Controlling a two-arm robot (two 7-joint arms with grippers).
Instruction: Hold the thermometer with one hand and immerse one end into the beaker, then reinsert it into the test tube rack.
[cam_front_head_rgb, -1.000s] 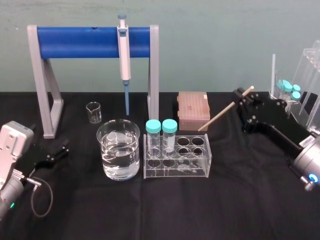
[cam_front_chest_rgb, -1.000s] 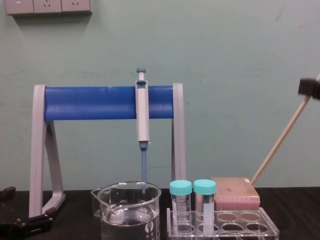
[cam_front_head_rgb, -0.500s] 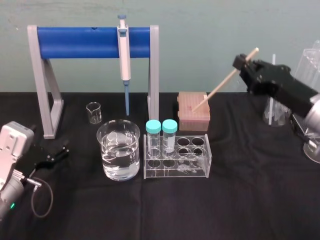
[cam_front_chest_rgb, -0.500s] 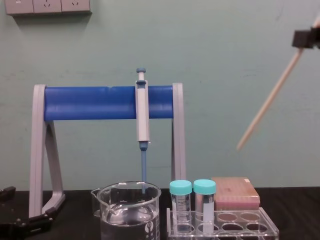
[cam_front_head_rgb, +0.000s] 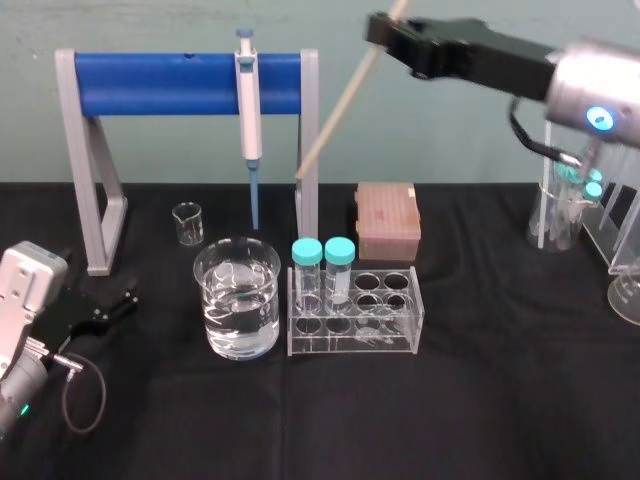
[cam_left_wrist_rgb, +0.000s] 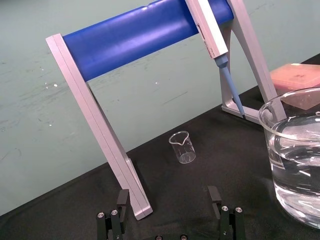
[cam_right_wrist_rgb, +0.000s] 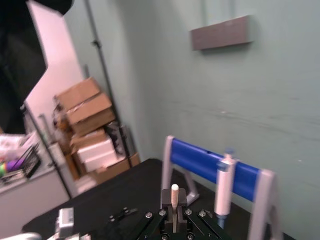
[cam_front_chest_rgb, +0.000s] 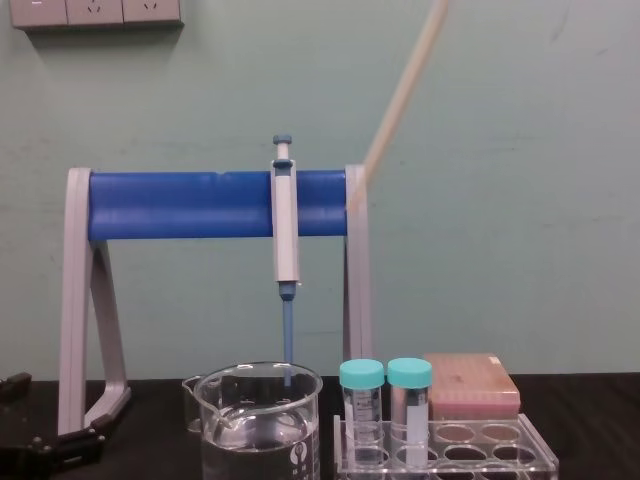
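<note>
High above the table, my right gripper (cam_front_head_rgb: 385, 28) is shut on the upper end of the thermometer (cam_front_head_rgb: 340, 105), a thin cream rod slanting down and left. Its lower tip hangs in the air in front of the stand's right leg, well above the test tube rack (cam_front_head_rgb: 400, 335). The chest view shows the thermometer (cam_front_chest_rgb: 400, 100) crossing the wall above the blue bar. In the right wrist view the rounded end of the thermometer (cam_right_wrist_rgb: 174, 192) sticks out between the closed fingers. The beaker (cam_front_head_rgb: 238, 300), holding water, stands left of the rack. My left gripper (cam_left_wrist_rgb: 167, 200) rests open at the table's left.
A grey stand with a blue bar (cam_front_head_rgb: 180, 85) carries a pipette (cam_front_head_rgb: 247, 110) behind the beaker. A small beaker (cam_front_head_rgb: 187, 224) sits under it. A pinkish box (cam_front_head_rgb: 387, 220) lies behind the rack. Tube holders and glassware (cam_front_head_rgb: 575, 200) crowd the far right.
My right arm has risen and swung left with the thermometer, from beside the pinkish box to high above the rack. The left arm has barely moved.
</note>
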